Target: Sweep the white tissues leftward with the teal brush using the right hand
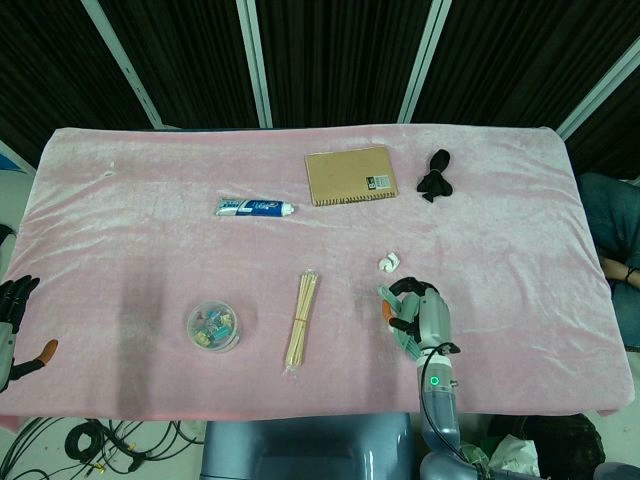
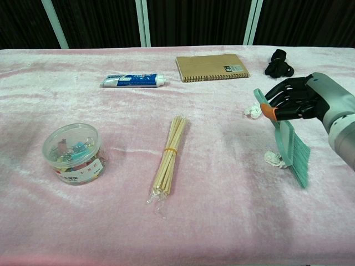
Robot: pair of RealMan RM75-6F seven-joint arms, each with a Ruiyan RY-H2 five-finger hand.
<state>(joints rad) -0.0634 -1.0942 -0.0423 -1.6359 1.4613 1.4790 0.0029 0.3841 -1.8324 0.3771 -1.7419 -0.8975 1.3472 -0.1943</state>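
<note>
Bright, even light fell from above on the pink cloth [image 1: 150, 220], which showed pale sheen on its folds but no hard glare. Soft shadows lay under the right hand [image 2: 302, 102] and beside the clip jar [image 2: 73, 153], and the dark curtain [image 1: 340, 55] behind stayed nearly black. Both views were sharp, the chest view bending slightly at its edges.

My right hand [image 2: 302, 102] holds brush [image 2: 292, 149]; bristles beside, maybe touching, near tissue [image 2: 273, 159]; other tissue [image 2: 253, 110] behind, left of hand.
</note>
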